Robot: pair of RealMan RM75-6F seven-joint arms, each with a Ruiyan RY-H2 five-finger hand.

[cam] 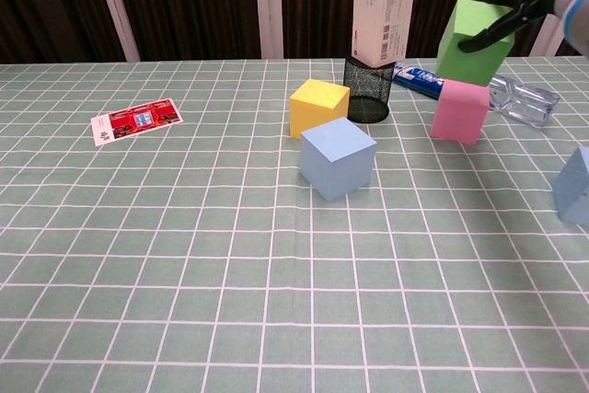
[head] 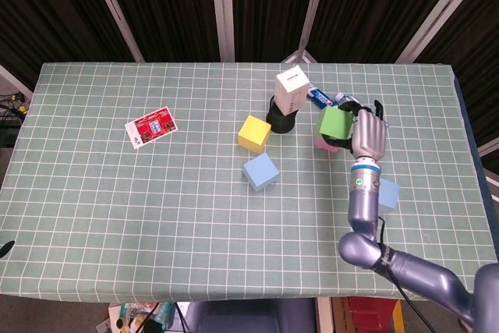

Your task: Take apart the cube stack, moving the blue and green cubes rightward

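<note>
The right hand (head: 369, 133) holds the green cube (head: 334, 122) in its fingers (cam: 486, 37), lifted and tilted just above the pink cube (cam: 459, 110) near the bench's (head: 156, 208) far right edge. One blue cube (head: 260, 171) sits mid-bench beside the yellow cube (head: 254, 132), another (head: 387, 193) toward the right edge.

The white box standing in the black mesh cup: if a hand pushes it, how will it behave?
The white box is tall, leans, and only its base sits inside the black mesh cup, so it probably tips easily. It looks like light cardboard.
</note>
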